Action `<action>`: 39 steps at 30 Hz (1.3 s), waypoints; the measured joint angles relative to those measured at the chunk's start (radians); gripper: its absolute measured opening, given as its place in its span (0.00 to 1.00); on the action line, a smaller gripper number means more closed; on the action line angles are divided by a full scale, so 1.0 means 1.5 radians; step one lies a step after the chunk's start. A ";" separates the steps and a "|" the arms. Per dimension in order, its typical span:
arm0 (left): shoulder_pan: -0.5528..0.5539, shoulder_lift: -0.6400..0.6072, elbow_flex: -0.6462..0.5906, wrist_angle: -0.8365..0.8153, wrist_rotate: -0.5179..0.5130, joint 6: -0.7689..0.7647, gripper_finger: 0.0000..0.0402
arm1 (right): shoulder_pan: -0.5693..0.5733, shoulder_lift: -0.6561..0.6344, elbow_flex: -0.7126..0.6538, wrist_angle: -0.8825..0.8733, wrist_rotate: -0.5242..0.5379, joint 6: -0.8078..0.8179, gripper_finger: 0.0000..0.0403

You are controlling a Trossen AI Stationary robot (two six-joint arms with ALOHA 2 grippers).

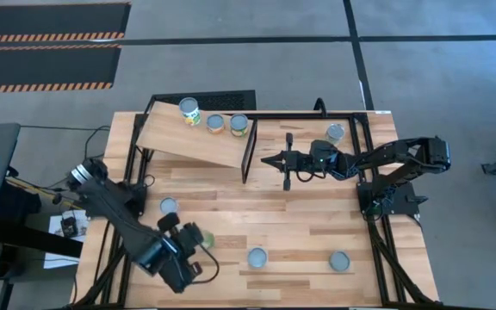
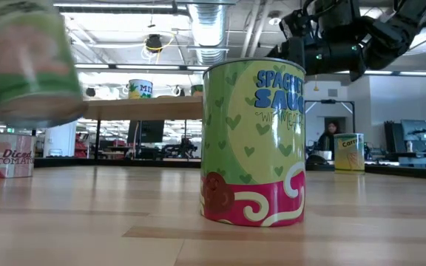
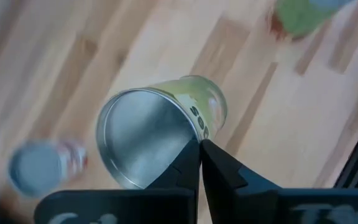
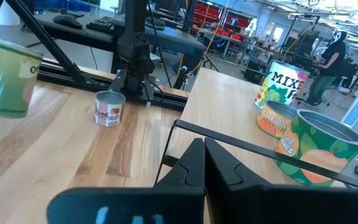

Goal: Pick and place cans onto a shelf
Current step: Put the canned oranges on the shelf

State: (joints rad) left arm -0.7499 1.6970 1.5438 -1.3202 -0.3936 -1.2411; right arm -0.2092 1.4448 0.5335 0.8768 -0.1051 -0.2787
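Observation:
My left gripper (image 1: 193, 242) is shut on a yellow-green can (image 1: 204, 239) at the table's near left. The can is off the table, seen blurred in the low view (image 2: 28, 63) and in the right wrist view (image 4: 5, 74). The slanted wooden shelf (image 1: 188, 136) stands at the far left with three cans (image 1: 216, 123) near its far edge, also seen in the right wrist view (image 4: 322, 146). My right gripper (image 1: 269, 160) is shut and empty, just right of the shelf's black frame (image 1: 250, 151). My left gripper pinches the can's top rim (image 3: 191, 132) between its fingertips, one finger (image 3: 185, 163) over the silvery lid and the other on the label side. The can is lifted clear of the table and hangs tilted away from the fingers.
Loose cans stand on the table: one near left (image 1: 168, 206), two along the near edge (image 1: 257, 257) (image 1: 339, 261), one at the far right (image 1: 335, 133). A spaghetti-sauce can (image 2: 254, 140) fills the low view. Black frame rails run along the table's sides (image 1: 377, 172).

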 joint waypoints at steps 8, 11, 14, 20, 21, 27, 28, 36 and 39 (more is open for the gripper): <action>0.077 -0.138 -0.172 0.198 -0.026 0.157 0.00 | 0.001 0.000 0.000 0.000 -0.001 0.000 0.03; 0.103 -0.199 -0.238 0.257 0.001 0.178 0.00 | 0.004 0.000 0.000 0.000 0.000 0.000 0.03; 0.134 -0.247 -0.274 0.241 0.027 0.167 0.00 | 0.004 0.000 0.002 -0.001 -0.001 0.000 0.03; 0.219 -0.304 -0.271 0.164 0.050 0.194 0.00 | 0.004 0.000 0.005 -0.001 -0.002 0.000 0.03; 0.235 -0.308 -0.263 0.162 0.051 0.217 0.00 | 0.004 0.000 0.005 -0.001 -0.002 0.000 0.03; 0.309 -0.313 -0.200 0.128 0.074 0.372 0.00 | 0.004 0.000 0.005 -0.004 -0.003 0.000 0.03; 0.319 -0.313 -0.186 0.120 0.076 0.390 0.00 | 0.004 0.000 0.005 -0.005 -0.003 0.000 0.03; 0.374 -0.313 -0.069 -0.037 0.066 0.427 0.00 | 0.004 0.000 0.005 -0.006 -0.003 0.010 0.03; 0.401 -0.313 -0.037 -0.094 0.064 0.412 0.00 | 0.004 0.000 0.005 -0.006 -0.003 0.010 0.03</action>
State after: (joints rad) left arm -0.1486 1.2280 1.4883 -1.4616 -0.2971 -0.6228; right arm -0.2035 1.4445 0.5411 0.8673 -0.1093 -0.2630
